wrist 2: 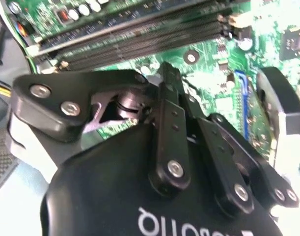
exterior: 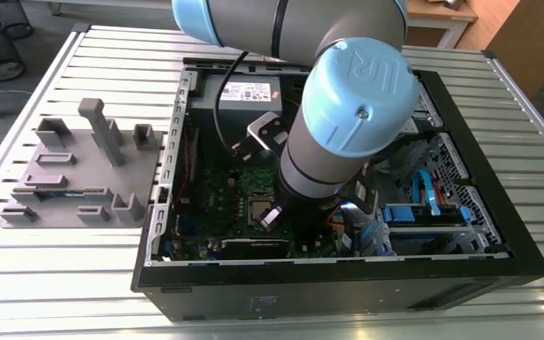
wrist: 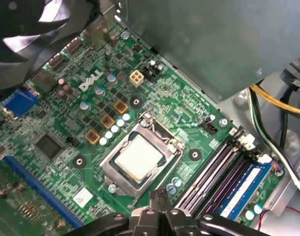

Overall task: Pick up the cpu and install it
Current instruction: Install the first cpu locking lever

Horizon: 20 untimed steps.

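My gripper (wrist: 159, 199) is cut off at the edge of the first wrist view. I see its two tips pressed together with nothing between them, hanging over the motherboard (wrist: 56, 113) just beside the socket frame (wrist: 110, 169). In the second wrist view my own black links stand in front of most of the board, and what lies under the tips is hidden. In the exterior view my arm (exterior: 348, 106) covers the middle of the open computer case (exterior: 499, 241), but the socket can still be seen there. A dark fan (wrist: 27, 19) and the grey power supply box (wrist: 204, 44) are both cut off in the first wrist view, and yellow and black cables (wrist: 277, 98) run out of sight behind the box. The cpu (wrist: 139, 157) lies flat in the socket frame, apart from my fingers, with its pale metal top facing up. It is square, so it has no long axis. One pair of its edges runs parallel to the memory slots (wrist: 208, 172) and the other pair runs across them, all in line with the frame around it. I cannot tell whether the frame's latch is locked. Outside the case, a grey fixture tray (exterior: 74, 177) sits on the slatted table (exterior: 45, 269), on the exterior view's left.
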Available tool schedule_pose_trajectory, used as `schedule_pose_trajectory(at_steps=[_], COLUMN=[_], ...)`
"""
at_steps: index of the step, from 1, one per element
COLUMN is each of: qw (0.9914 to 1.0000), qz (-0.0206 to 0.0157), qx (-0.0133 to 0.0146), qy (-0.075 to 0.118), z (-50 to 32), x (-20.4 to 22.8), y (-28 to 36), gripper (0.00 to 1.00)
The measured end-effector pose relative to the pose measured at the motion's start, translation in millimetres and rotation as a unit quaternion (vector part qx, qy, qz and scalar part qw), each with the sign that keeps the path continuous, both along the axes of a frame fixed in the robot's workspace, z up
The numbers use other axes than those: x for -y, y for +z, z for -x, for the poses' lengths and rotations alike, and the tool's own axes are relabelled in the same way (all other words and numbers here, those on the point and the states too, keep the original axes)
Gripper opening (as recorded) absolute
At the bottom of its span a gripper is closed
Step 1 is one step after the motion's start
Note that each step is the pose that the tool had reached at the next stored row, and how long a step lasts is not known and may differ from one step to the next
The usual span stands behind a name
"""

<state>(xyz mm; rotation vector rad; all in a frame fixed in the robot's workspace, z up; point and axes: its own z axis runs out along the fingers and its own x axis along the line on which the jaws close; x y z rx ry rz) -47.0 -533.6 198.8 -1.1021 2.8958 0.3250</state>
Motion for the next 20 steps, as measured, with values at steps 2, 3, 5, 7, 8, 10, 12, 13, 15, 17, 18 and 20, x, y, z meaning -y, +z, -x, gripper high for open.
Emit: schedule_pose_trajectory(at_steps=[2,3,5,7,8,10,12,13,15,17,18,20], qw=[1.0,1.0,1.0,1.0,1.0,1.0,1.0,1.0,1.0,1.0,1.0,1.0], qz=[-0.0002,-0.0002,-0.0001,-0.0001,-0.0001,-0.0001,-0.0001,-0.0002,-0.0003,-0.0002,0.0,-0.0001], qx=[0.0001,0.0,0.0001,0.0002,0.0002,0.0004,0.0003,0.0004,0.0004,0.0004,0.0004,0.0004], qy=[0.0,0.0,0.0,0.0,0.0,0.0,0.0,0.0,0.0,0.0,0.0,0.0], z=[0.1,0.3,1.3,3.4,4.7,6.5,6.9,7.0,7.1,7.0,7.1,7.1], x=[-2.1,-2.8,-3.2,-3.4,-3.4,-3.4,-3.4,-3.4,-3.4,-3.5,-3.4,-3.6], y=[-0.1,-0.1,-0.1,-0.1,-0.1,-0.1,0.0,0.3,2.0,5.0,6.6,9.5], gripper=[0.11,0.11,0.11,0.11,0.11,0.11,0.11,0.11,0.11,0.11,0.11,0.11])
